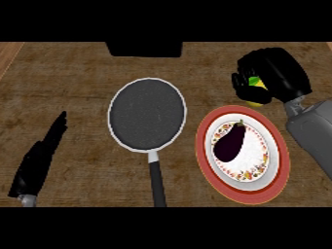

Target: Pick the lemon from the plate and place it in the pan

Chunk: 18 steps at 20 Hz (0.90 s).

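While its fingers curl around the lemon (pixel 255 83), the right hand (pixel 272 75) sits above and beyond the plate's (pixel 206 146) far rim, off to the right of the pan (pixel 147 114). Only a sliver of yellow and green shows between the black fingers. An eggplant (pixel 230 141) lies on the plate's white middle. The pan rests on the counter (pixel 75 73) just left of the plate, handle toward the near edge. At lower left, the left hand (pixel 40 155) rests with its fingers straight, touching nothing.
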Each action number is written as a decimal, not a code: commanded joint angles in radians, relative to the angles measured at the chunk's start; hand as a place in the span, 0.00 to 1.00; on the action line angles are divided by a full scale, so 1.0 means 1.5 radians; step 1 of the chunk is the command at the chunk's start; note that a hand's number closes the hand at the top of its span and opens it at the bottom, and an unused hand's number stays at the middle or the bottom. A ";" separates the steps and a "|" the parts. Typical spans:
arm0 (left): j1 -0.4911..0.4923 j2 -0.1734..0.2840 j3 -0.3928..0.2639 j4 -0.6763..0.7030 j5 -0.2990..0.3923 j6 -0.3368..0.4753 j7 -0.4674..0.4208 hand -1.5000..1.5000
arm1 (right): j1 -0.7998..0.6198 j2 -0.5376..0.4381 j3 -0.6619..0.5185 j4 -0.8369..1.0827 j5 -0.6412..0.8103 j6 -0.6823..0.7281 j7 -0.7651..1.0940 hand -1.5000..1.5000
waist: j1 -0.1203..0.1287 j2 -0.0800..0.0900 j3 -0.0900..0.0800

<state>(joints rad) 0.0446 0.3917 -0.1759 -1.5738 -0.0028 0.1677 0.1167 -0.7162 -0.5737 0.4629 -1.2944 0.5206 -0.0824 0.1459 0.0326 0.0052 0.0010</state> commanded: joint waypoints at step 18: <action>0.010 -0.036 -0.002 0.003 -0.035 -0.012 -0.023 0.50 | -0.282 0.380 -0.027 0.478 -0.035 -0.046 -0.088 1.00 | 0.020 0.007 -0.001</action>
<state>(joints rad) 0.0462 0.3528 -0.1735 -1.5808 -0.0446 0.1487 0.1171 -1.1021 -0.0526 0.3953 -0.7182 0.4899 -0.1142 0.0503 0.0490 0.0120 -0.0006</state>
